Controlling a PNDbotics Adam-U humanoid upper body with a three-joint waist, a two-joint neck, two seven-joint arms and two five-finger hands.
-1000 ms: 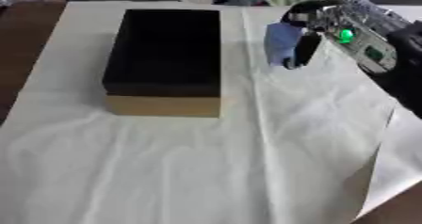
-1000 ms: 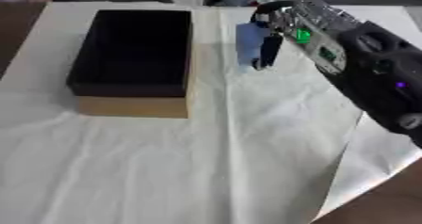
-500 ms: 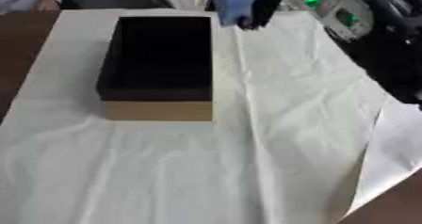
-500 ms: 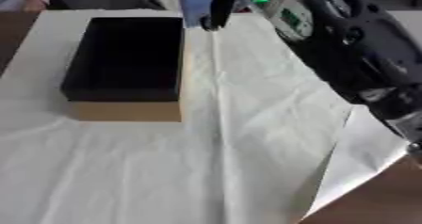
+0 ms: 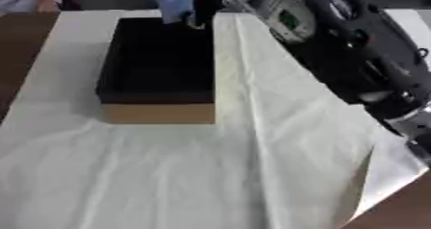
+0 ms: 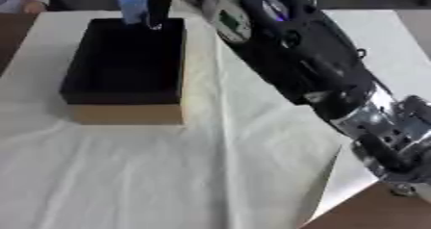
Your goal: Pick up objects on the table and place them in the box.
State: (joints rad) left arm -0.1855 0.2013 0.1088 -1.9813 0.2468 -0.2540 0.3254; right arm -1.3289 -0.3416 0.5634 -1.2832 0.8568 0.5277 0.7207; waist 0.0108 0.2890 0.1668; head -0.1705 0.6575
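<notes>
One item in play: we carry a blue object [image 5: 175,1] in the right robot hand [image 6: 157,2], whose dark fingers curl round it.
Object position: it hangs over the far end of the box [image 5: 158,67], its lower edge about level with the rim; we cannot tell what the object is beyond its blue colour.
Box: open, black inside, tan at the near wall, lying on the white sheet [image 5: 252,151] that covers the table [image 5: 21,50].
Step in hand: we judge this the placing step, with release not yet made.
Doing it well: we should bring the object down inside the walls, clear of the far rim, before opening the fingers.
Risk: let go too high or too far back, it may catch the rim and tip out.
Left robot hand: in neither view.
</notes>
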